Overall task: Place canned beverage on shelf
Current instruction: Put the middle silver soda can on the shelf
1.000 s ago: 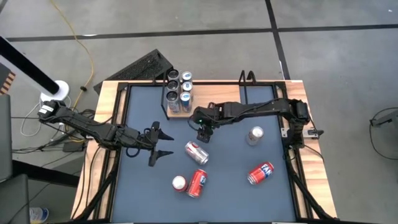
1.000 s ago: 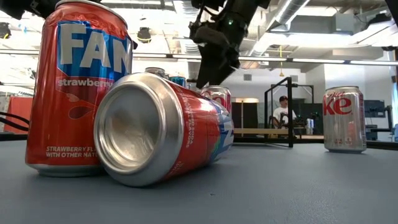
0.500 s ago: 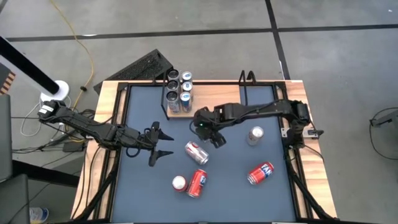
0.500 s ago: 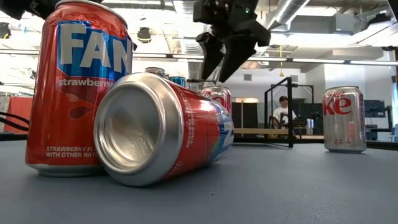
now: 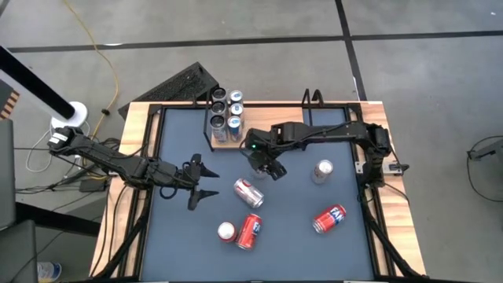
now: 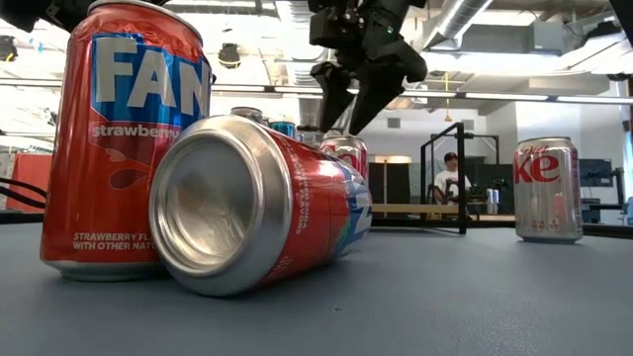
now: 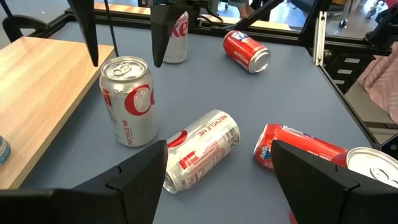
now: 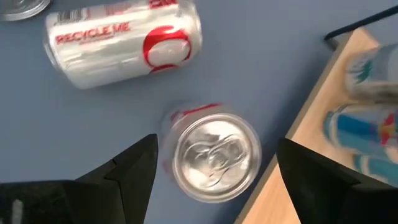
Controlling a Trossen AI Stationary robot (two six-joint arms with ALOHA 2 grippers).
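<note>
The left claw (image 5: 203, 179) waits spread and empty, well left of the cans. The right claw (image 5: 266, 167) hangs spread directly over an upright can (image 8: 214, 155), ready to grip it; the shelf (image 5: 233, 138) sits just beyond.

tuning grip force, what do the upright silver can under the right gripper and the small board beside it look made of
Upright silver-and-red can: looks like thin aluminium, shiny, with a pull-tab lid. Small light-wood shelf board: pale wood, matte, faint grain. The open right gripper hovers over the can.
</note>
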